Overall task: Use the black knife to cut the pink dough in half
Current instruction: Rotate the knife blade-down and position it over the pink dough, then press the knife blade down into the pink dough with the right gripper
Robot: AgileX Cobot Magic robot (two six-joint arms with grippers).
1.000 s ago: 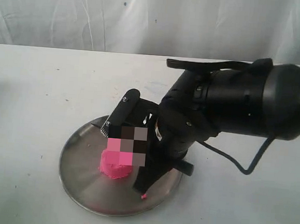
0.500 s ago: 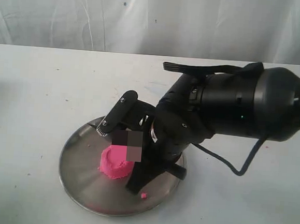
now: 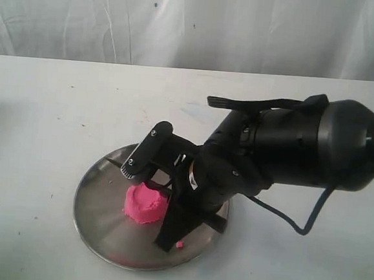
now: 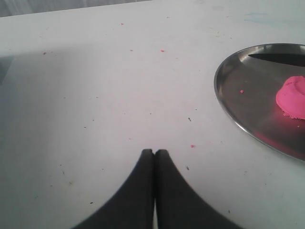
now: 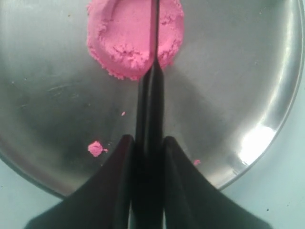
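Note:
The pink dough (image 3: 144, 207) is one round mound on the steel plate (image 3: 103, 218). In the right wrist view my right gripper (image 5: 147, 139) is shut on the handle of the black knife (image 5: 150, 109). The knife's thin blade runs edge-down across the middle of the dough (image 5: 124, 33) and is still held above it. My left gripper (image 4: 154, 151) hangs shut and empty over bare table, well away from the plate (image 4: 243, 90) and the dough (image 4: 291, 98); it is out of the exterior view.
The bulky right arm (image 3: 290, 145) reaches over the plate's right side and hides part of it. A tiny pink crumb (image 3: 179, 244) lies near the plate's front rim, and smaller specks dot the white table (image 3: 39, 122). A white curtain hangs behind.
The right arm has come down over the plate, bringing the knife blade down toward the dough. The dough and the crumb have stayed in place.

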